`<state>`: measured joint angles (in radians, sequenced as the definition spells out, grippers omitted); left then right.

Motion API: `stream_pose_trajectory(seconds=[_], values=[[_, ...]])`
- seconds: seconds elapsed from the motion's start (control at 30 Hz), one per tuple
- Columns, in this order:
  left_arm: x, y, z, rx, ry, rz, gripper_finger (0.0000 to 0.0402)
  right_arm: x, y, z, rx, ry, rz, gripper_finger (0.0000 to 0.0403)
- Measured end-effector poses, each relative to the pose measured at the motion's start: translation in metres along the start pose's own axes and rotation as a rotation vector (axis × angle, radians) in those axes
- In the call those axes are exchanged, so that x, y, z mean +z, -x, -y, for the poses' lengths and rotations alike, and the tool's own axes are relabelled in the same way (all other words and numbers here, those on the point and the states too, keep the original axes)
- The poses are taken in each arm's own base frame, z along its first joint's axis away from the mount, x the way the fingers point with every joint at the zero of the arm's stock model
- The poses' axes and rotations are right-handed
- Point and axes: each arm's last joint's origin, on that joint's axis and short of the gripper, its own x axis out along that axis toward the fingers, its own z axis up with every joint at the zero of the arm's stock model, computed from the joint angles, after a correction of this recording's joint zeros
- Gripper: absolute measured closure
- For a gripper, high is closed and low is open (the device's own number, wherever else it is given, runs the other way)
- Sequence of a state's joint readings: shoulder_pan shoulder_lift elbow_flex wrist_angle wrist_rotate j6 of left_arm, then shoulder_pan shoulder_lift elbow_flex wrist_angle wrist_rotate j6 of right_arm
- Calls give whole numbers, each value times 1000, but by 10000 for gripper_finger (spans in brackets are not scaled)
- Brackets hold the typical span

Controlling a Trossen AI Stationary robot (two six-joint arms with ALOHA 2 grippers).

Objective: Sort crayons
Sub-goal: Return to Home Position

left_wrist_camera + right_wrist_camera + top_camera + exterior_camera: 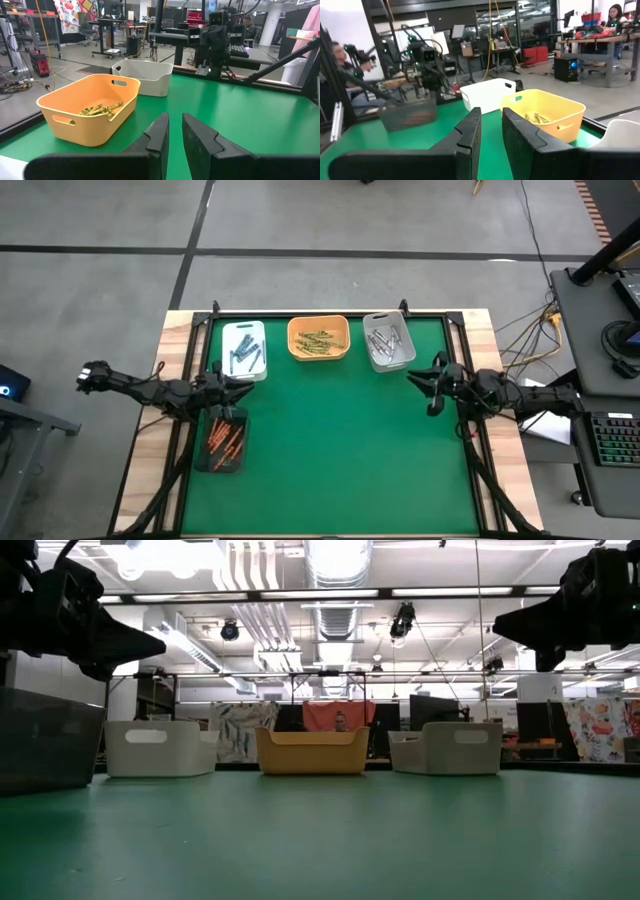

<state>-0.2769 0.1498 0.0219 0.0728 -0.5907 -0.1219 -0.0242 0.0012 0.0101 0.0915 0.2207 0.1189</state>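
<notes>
Entry: sort crayons, closing step, arms going to rest.
- Left gripper (175, 120): narrow gap, empty. Black bin (220, 470) with orange crayons (225, 438) just beside it on the near side. White bin (244, 327) with dark blue crayons (243, 354) just beside it on the far side.
- Right gripper (491, 115): narrow gap, empty. Gray bin (385, 316) with grey-white crayons (388, 343) near its far side.
- Orange bin (318, 320) with yellow-olive crayons (318, 341): between both grippers, farther off.
- Green table (340, 450): no loose crayons seen.
- Judgement: sorting looks complete. Next calls only for settling the arms clear of the bins.

text: none readable | labels/brands: none legible on bins, arms or bench | numbers: none | signs in room: too blurred to read
</notes>
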Motion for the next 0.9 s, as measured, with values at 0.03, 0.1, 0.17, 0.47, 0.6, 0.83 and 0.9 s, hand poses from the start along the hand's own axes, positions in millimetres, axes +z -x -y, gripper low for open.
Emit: stream_pose_trajectory(seconds=[0.03,0.1,0.17,0.47,0.6,0.83,0.9], values=[[0,0,0,0,-1,-1,366,0,0,0,0,-12,1,335],[0,0,0,1,-3,-4,366,0,0,0,0,-23,-3,335],[-1,0,0,1,-4,-6,366,0,0,0,-1,-38,-6,335],[-1,-1,0,2,-6,-8,366,-2,-1,0,-2,-34,-24,335],[-1,-1,0,2,-6,-9,366,-2,-1,0,-2,-34,-23,335],[-1,-1,0,2,-7,-9,366,-2,-1,0,-1,-34,-20,335],[-1,-1,0,2,-6,-9,366,-2,-1,0,0,-34,-21,335]])
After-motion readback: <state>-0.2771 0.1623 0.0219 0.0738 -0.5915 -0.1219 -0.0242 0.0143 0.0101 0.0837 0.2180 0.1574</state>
